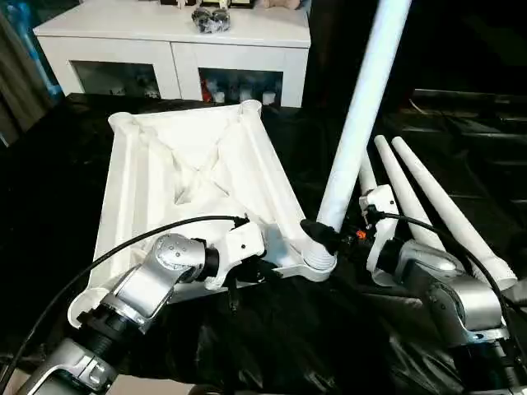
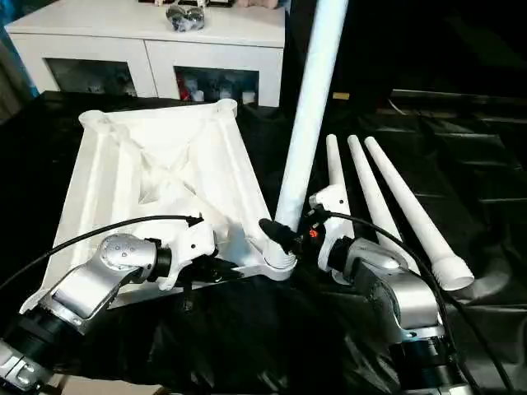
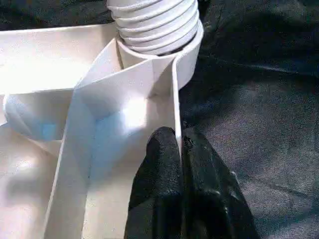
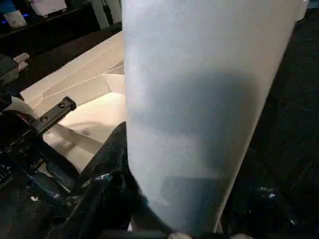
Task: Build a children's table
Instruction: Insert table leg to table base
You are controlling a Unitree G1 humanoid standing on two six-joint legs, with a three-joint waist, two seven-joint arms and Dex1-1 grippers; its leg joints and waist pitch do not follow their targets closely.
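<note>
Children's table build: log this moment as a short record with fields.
tabletop: upside down, ribbed underside up, on black cloth
standing leg: upright, threaded end in near corner socket
spare legs: three lying right of tabletop
left gripper: shut on tabletop rim beside that socket
right gripper: closed around standing leg's base
background: white cabinet

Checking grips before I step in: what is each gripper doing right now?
Left gripper: shut on the table top's rim.
Right gripper: shut on the upright leg near the corner socket.
</note>
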